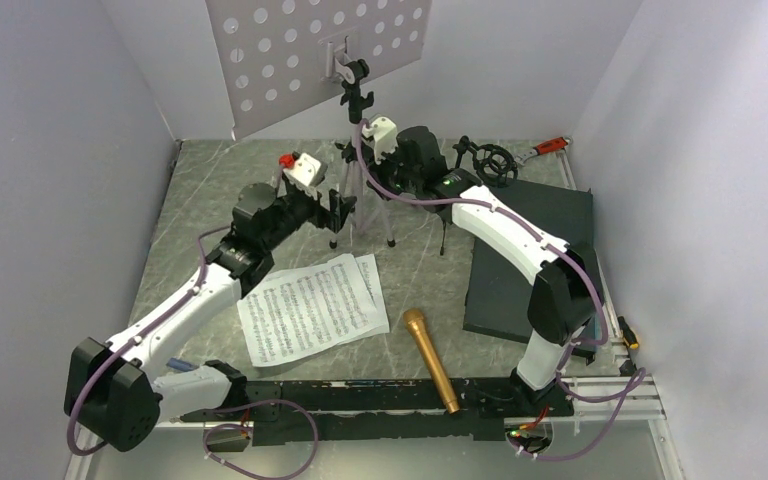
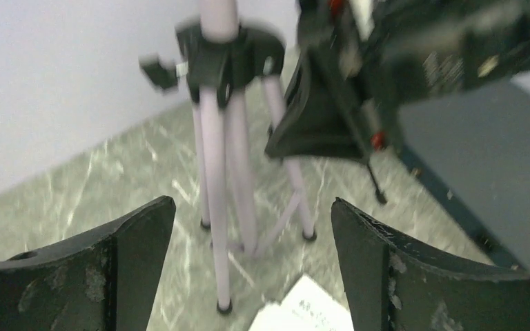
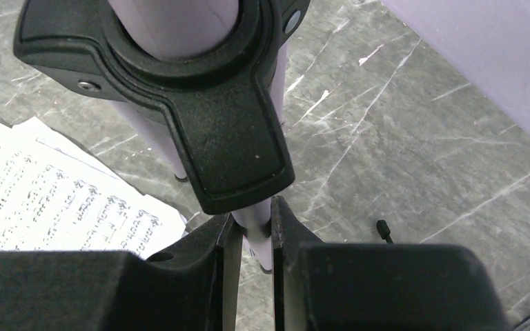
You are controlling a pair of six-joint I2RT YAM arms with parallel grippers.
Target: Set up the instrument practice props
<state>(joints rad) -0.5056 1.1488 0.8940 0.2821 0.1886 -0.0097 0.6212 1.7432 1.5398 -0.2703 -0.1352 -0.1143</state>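
You're pinching a pale leg of the music stand (image 3: 229, 141) with the right gripper (image 3: 252, 231) — fingers (image 3: 230, 276) pressing both sides — music sheets (image 3: 48, 200) lying beside it on the table (image 3: 421, 138).

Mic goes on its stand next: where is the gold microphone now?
Top view: the gold microphone lies flat by the near edge, between the music sheets (left) and the dark grey slab (right).

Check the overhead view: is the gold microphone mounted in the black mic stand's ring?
No, the gold microphone lies flat on the table near its front edge, apart from the black mic stand.
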